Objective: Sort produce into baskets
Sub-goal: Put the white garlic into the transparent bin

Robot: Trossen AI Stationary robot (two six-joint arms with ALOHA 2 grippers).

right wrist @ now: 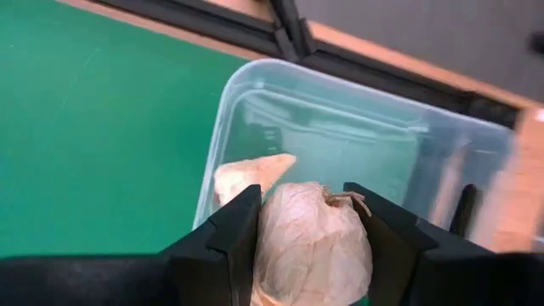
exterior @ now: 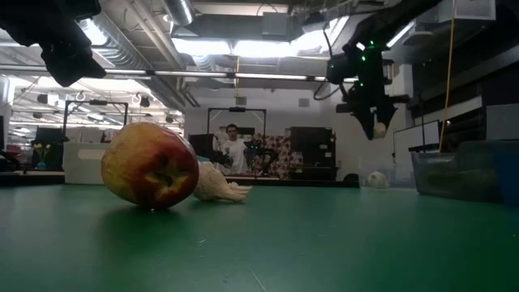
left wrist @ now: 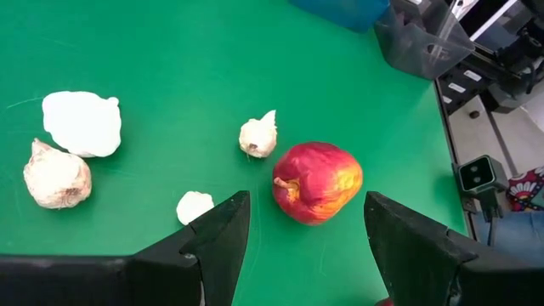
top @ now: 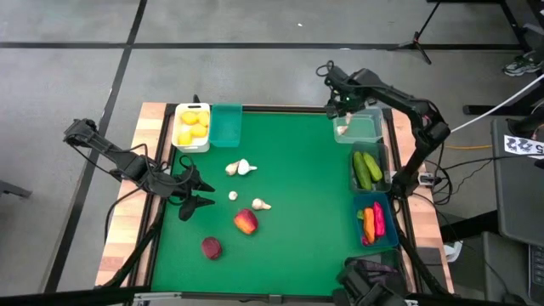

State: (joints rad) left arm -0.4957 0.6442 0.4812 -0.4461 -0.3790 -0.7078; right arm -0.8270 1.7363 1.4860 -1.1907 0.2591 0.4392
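Observation:
My right gripper [top: 344,107] is shut on a white garlic bulb [right wrist: 310,246], just above the clear bin [right wrist: 357,140] at the table's far right. Another garlic [right wrist: 251,174] lies inside that bin. The held bulb also shows in the low view [exterior: 379,128]. My left gripper [top: 202,193] is open and empty at the table's left, above the mat. In the left wrist view a red apple [left wrist: 316,181] lies just ahead of its fingers. Several garlic bulbs [top: 241,167] lie loose on the green mat, and a dark red fruit [top: 212,247] lies near the front. My right gripper pinches the garlic bulb by its two opposite sides [right wrist: 270,231] between its two fingers. The fingers point down from above. The bulb is lifted clear and hangs over the clear bin's opening.
The white bin with lemons [top: 191,126] and the teal bin [top: 226,125] stand at the far left. The dark grey bin with cucumbers [top: 370,168] and the blue bin with carrots and chilies [top: 374,223] line the right edge. A person [exterior: 233,146] shows far behind the table.

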